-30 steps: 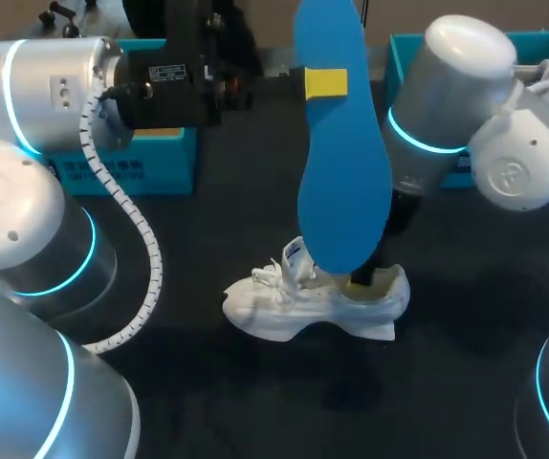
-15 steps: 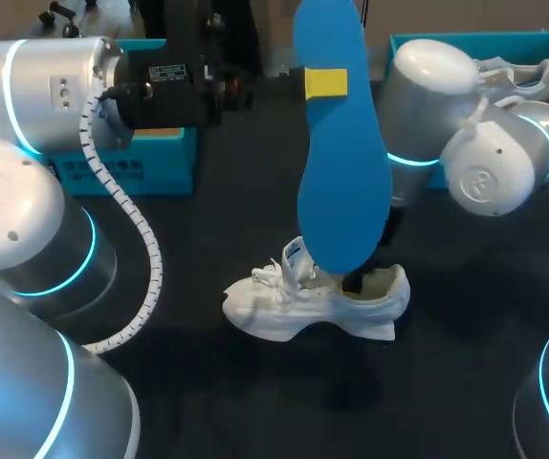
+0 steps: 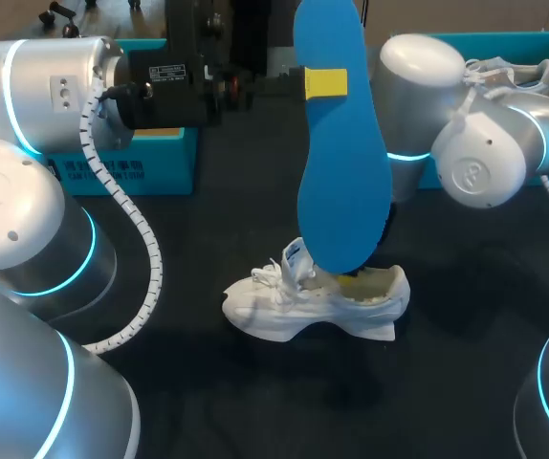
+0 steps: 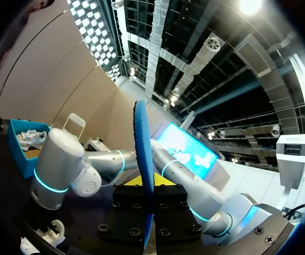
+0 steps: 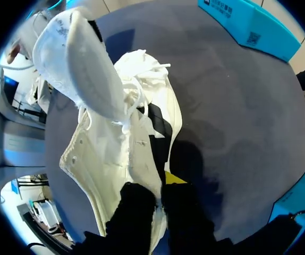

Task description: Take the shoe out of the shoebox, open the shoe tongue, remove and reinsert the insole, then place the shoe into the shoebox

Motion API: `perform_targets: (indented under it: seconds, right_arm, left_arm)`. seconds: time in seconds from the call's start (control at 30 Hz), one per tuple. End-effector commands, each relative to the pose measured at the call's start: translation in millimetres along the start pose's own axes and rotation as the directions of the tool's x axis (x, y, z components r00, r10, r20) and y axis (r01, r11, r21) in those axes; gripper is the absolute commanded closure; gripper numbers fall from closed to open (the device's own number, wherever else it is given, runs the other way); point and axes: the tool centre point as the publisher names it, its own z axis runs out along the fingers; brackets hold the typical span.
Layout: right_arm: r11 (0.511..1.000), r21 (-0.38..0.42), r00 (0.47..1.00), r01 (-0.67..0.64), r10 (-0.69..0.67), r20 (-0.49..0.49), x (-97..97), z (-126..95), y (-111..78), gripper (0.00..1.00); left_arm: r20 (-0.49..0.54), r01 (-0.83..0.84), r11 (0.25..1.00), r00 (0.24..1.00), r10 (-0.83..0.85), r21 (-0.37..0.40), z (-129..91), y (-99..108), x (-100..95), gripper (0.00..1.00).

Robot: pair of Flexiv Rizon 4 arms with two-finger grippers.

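The blue insole (image 3: pixel 343 163) is being held roughly flat by the left fingers (image 3: pixel 325 84), clamped by one side edge, high above the table, while the white sneaker (image 3: pixel 294 306) is being gripped at the side of the collar on the tabletop (image 3: pixel 208 382) by the closed right fingers (image 5: pixel 136 207).

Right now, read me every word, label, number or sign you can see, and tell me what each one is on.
Nothing reads clearly; every mark is too small or blurred.
White label on the left arm, at its black wrist block: print unreadable.
White print on the teal box front: unreadable.
Round emblem on the right arm: no legible letters.
Blue tag on the tongue of the shoe: unreadable.
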Motion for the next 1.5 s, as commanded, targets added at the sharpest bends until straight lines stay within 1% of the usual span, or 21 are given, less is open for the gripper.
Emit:
perform_targets:
  seconds: [0.03, 0.1, 0.17, 0.27, 0.3, 0.43, 0.47, 0.53, 0.6, 0.63, 0.7, 0.73, 0.77, 1.17, 1.2, 1.23, 1.27, 1.3, 1.33, 1.4, 1.5]
  right_arm:
    - [0.999, -0.009, 0.999, -0.035, 0.035, 0.002, 4.5, -8.4, 0.2, 1.00]
    - [0.996, -0.013, 0.996, -0.084, 0.084, -0.008, 4.6, -11.3, -0.7, 1.00]
    - [0.985, -0.074, 0.987, -0.158, 0.157, -0.019, 4.9, -13.9, -3.9, 1.00]
    - [0.961, -0.111, 0.967, -0.254, 0.251, -0.042, 5.6, -15.4, -8.2, 1.00]
    - [0.955, -0.116, 0.962, -0.273, 0.270, -0.046, 6.0, -15.6, -8.7, 1.00]
    - [0.934, -0.083, 0.937, -0.349, 0.346, -0.051, 8.9, -19.2, -7.8, 1.00]
    - [0.922, -0.093, 0.926, -0.376, 0.372, -0.057, 10.8, -20.0, -7.8, 1.00]
    - [0.882, -0.117, 0.890, -0.456, 0.451, -0.065, 15.5, -21.4, -10.6, 1.00]
    - [0.821, -0.204, 0.846, -0.533, 0.525, -0.097, 19.6, -20.7, -12.7, 1.00]
    - [0.792, -0.230, 0.824, -0.565, 0.557, -0.105, 21.1, -20.9, -14.1, 1.00]
    - [0.762, -0.242, 0.796, -0.601, 0.597, -0.097, 22.1, -23.1, -13.6, 1.00]
    - [0.771, -0.242, 0.804, -0.590, 0.588, -0.085, 22.4, -26.5, -10.8, 1.00]
    - [0.820, -0.214, 0.847, -0.531, 0.521, -0.105, 21.0, -29.1, -6.7, 1.00]
    - [0.820, -0.214, 0.847, -0.531, 0.521, -0.105, 21.0, -29.1, -6.7, 1.00]
    - [0.790, -0.236, 0.823, -0.567, 0.555, -0.119, 20.3, -27.8, -6.5, 1.00]
    - [0.771, -0.263, 0.813, -0.580, 0.570, -0.123, 19.9, -28.1, -5.7, 1.00]
    - [0.739, -0.266, 0.782, -0.619, 0.612, -0.121, 19.4, -27.9, -5.0, 1.00]
    - [0.721, -0.293, 0.773, -0.628, 0.622, -0.128, 19.4, -27.2, -4.7, 1.00]
    - [0.692, -0.313, 0.753, -0.650, 0.643, -0.140, 19.5, -27.4, -3.8, 1.00]
    - [0.650, -0.343, 0.722, -0.678, 0.677, -0.143, 19.6, -27.4, -3.4, 1.00]
    - [0.607, -0.337, 0.672, -0.719, 0.731, -0.117, 20.6, -28.5, -2.0, 1.00]
  left_arm:
    - [-0.001, -0.001, 1.000, 1.000, 0.001, 0.003, -0.1, 1.6, -0.2, 1.00]
    - [-0.001, -0.001, 1.000, 1.000, 0.001, 0.003, -0.1, 1.6, -0.2, 1.00]
    - [-0.001, -0.001, 1.000, 1.000, 0.001, 0.003, -0.1, 1.6, -0.2, 1.00]
    - [-0.001, -0.001, 1.000, 1.000, 0.001, 0.003, -0.1, 1.6, -0.2, 1.00]
    - [-0.001, -0.001, 1.000, 1.000, 0.001, 0.003, -0.1, 1.6, -0.2, 1.00]
    - [-0.001, -0.001, 1.000, 1.000, 0.001, 0.003, -0.1, 1.6, -0.2, 1.00]
    - [-0.001, -0.001, 1.000, 1.000, 0.001, 0.003, -0.1, 1.6, -0.2, 1.00]
    - [-0.001, -0.001, 1.000, 1.000, 0.001, 0.003, -0.1, 1.6, -0.2, 1.00]
    - [-0.001, -0.001, 1.000, 1.000, 0.001, 0.003, -0.1, 1.6, -0.2, 1.00]
    - [-0.001, -0.001, 1.000, 1.000, 0.001, 0.003, -0.1, 1.6, -0.2, 1.00]
    - [-0.001, -0.001, 1.000, 1.000, 0.001, 0.003, -0.1, 1.6, -0.2, 1.00]
    - [-0.001, -0.001, 1.000, 1.000, 0.001, 0.003, -0.1, 1.6, -0.2, 1.00]
    - [-0.001, -0.001, 1.000, 1.000, 0.001, 0.003, -0.1, 1.6, -0.2, 1.00]
    - [-0.001, -0.001, 1.000, 1.000, 0.001, 0.003, -0.1, 1.6, -0.2, 1.00]
    - [-0.001, -0.001, 1.000, 1.000, 0.001, 0.003, -0.1, 1.6, -0.2, 1.00]
    - [-0.001, -0.001, 1.000, 1.000, 0.001, 0.003, -0.1, 1.6, -0.2, 1.00]
    - [-0.001, -0.001, 1.000, 1.000, 0.001, 0.003, -0.1, 1.6, -0.2, 1.00]
    - [-0.001, -0.001, 1.000, 1.000, 0.001, 0.003, -0.1, 1.6, -0.2, 1.00]
    - [-0.001, -0.001, 1.000, 1.000, 0.001, 0.003, -0.1, 1.6, -0.2, 1.00]
    - [-0.001, -0.001, 1.000, 1.000, 0.001, 0.003, -0.1, 1.6, -0.2, 1.00]
    - [-0.001, -0.001, 1.000, 1.000, 0.001, 0.003, -0.1, 1.6, -0.2, 1.00]
